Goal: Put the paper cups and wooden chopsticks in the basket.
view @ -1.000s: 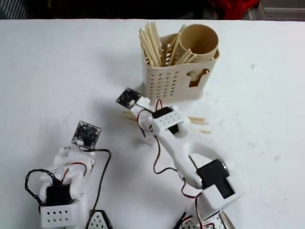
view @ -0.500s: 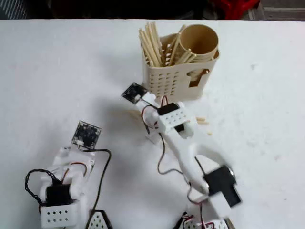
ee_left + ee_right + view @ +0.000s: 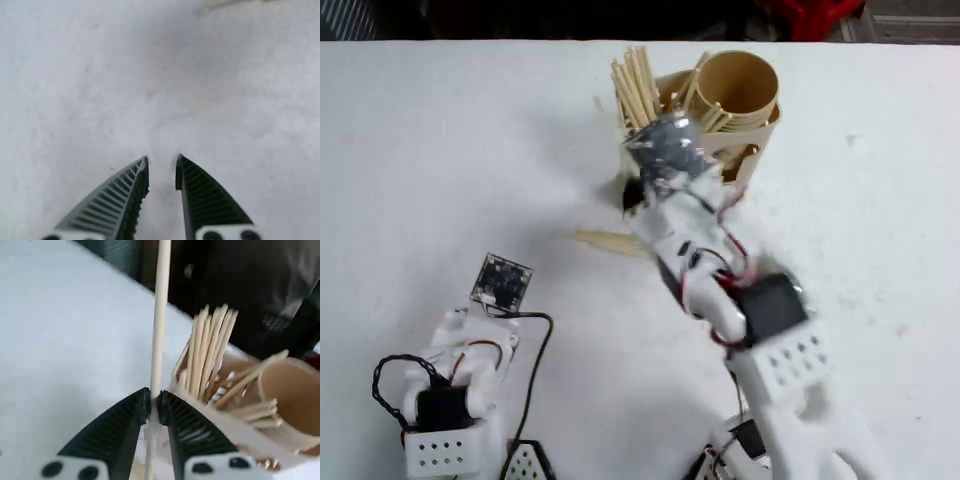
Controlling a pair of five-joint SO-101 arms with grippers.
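The right pincer (image 3: 155,407) pinches one wooden chopstick (image 3: 161,315) upright beside the basket (image 3: 235,432), stood on end, apparently to drop in among the rest. The paper cups (image 3: 735,85) sit inside (another chopstick (image 3: 605,240) lies on the table (image 3: 440,130)). The left pincer (image 3: 161,160) is slightly parted and empty.

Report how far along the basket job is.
Done: paper cups and a bunch of chopsticks stand in the basket. In hand: the right gripper is shut on one chopstick by the basket. Left: at least one loose chopstick lies on the table.
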